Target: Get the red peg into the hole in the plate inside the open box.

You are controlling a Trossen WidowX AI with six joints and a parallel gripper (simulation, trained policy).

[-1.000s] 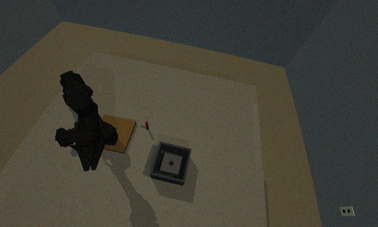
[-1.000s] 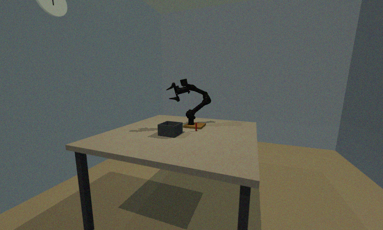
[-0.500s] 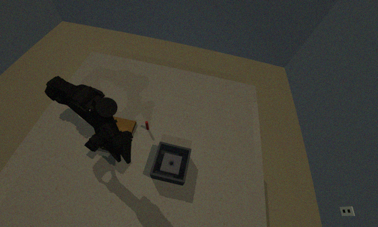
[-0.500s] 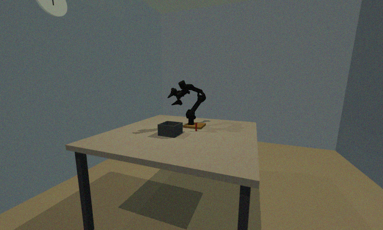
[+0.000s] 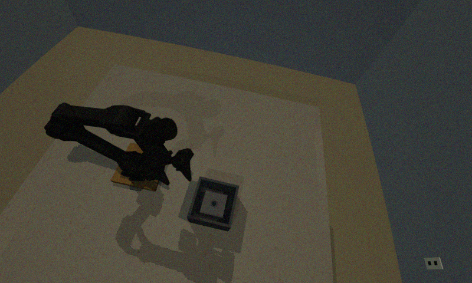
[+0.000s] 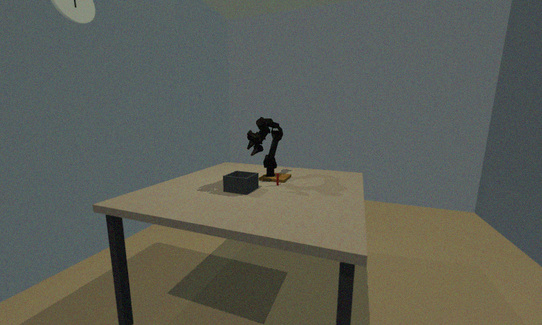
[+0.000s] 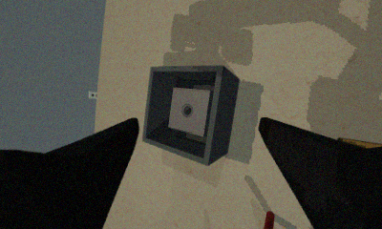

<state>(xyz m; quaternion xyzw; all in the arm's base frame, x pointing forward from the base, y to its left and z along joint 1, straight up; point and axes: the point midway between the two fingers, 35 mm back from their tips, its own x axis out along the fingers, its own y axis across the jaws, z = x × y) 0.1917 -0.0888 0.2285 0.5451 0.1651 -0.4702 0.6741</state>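
red peg (image 6: 277, 179) (image 7: 269, 220): slim, upright on the tabletop (image 6: 305, 217) (image 5: 272, 147) (image 7: 145, 191), well inside its edges, below the raised gripper (image 5: 179, 181) (image 6: 252, 152) (image 7: 200, 123), apart from it; only its lower end shows low in the wrist view.
gripper: black, tapered fingers spread wide, nothing between them.
box (image 5: 192, 218) (image 6: 240, 183) (image 7: 225, 114): dark grey, square, open-topped; inside, a pale square plate (image 5: 219, 210) (image 7: 179, 121) with a round central hole.
tabletop: pale, speckled, straight-edged.

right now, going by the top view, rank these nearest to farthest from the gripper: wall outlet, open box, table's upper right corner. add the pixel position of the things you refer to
1. open box (image 5: 210, 224) (image 6: 234, 185) (image 7: 227, 112), just right of and below the fingertips
2. table's upper right corner (image 5: 314, 110) (image 6: 358, 252), off to the upper right
3. wall outlet (image 5: 439, 263) (image 7: 91, 94), far lower right
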